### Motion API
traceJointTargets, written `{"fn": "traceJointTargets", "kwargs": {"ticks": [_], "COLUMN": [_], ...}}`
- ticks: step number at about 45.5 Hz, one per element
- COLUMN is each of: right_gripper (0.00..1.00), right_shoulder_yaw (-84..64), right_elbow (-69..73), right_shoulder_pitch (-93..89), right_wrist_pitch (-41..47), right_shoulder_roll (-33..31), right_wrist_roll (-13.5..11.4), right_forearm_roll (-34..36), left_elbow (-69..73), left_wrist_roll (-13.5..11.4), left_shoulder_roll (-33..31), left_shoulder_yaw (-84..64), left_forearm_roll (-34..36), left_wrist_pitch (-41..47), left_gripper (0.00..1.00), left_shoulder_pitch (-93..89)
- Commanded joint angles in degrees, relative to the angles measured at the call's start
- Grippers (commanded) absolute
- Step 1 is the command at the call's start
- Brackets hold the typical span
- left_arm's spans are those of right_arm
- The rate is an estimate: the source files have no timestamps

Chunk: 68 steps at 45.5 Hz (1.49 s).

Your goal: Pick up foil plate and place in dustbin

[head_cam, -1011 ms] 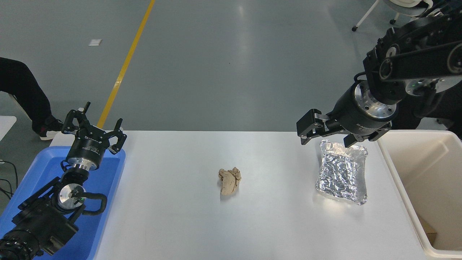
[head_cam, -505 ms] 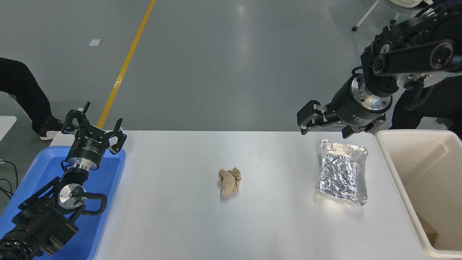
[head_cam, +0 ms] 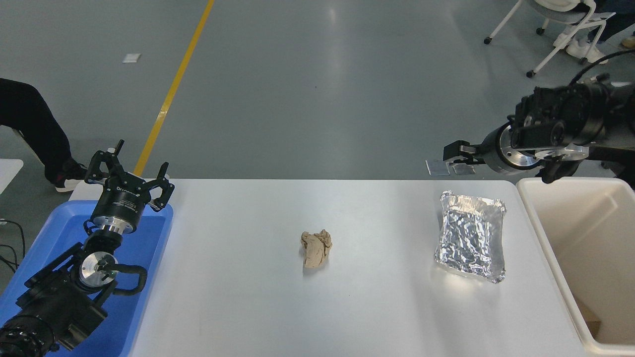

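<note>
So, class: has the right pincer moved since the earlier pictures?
Yes. The right pincer has pulled back, right of and beyond the foil plate, off the table's far edge.

Foil plate (head_cam: 471, 236) beside dustbin (head_cam: 545, 238)

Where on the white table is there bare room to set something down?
Bare room: the wide stretch between the blue tray and the brown paper wad, the strip between the wad and the foil plate, and the near edge below both. Tightest spot: the narrow gap between the foil plate and the dustbin.
</note>
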Motion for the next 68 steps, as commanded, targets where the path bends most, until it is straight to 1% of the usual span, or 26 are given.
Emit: {"fn": "traceJointTargets", "kwargs": {"ticks": [1,23,33,42,59,65,67,68], "right_gripper": [1.00,1.00,1.00,1.00,1.00,0.96,0.92,0.92], "right_shoulder_yaw": [-0.73,0.94,4.28,5.69,6.04,6.13,6.13,6.13], "right_elbow": [-8.02,-21.12,-22.62,-24.11,-26.22,-26.22,-26.22,-26.14], "right_shoulder_pitch": [-12.62,-33.37,-36.71,-39.17,-42.86,-43.66,-43.83,-43.92], "right_wrist_pitch": [-10.68,-24.48,-25.54,-27.73,-27.91,-28.61,-29.31,-29.58], "right_shoulder_roll": [-1.32,-0.88,-0.70,1.23,1.67,1.67,1.76,1.76], "right_wrist_roll": [-0.02,-0.02,-0.02,-0.02,-0.02,0.07,0.07,0.07], "right_forearm_roll": [0.14,0.14,0.23,0.22,0.14,0.14,0.05,-0.04], "left_elbow": [-0.05,0.04,-0.05,0.04,-0.05,-0.05,0.04,-0.05], "left_wrist_roll": [0.00,0.00,0.00,0.00,0.00,0.00,0.00,0.00], "left_shoulder_roll": [0.00,0.00,0.00,0.00,0.00,0.00,0.00,0.00], "left_shoulder_yaw": [0.00,0.00,0.00,0.00,-0.09,-0.09,-0.09,0.00], "left_forearm_roll": [0.00,0.00,0.00,0.00,0.00,0.00,0.00,0.00], "left_wrist_pitch": [-0.08,-0.08,-0.08,-0.08,-0.08,-0.08,-0.08,-0.08], "left_gripper": [0.99,0.99,0.99,0.99,0.99,0.99,0.99,0.99], "left_shoulder_pitch": [0.00,0.00,0.00,0.00,0.00,0.00,0.00,0.00]}}
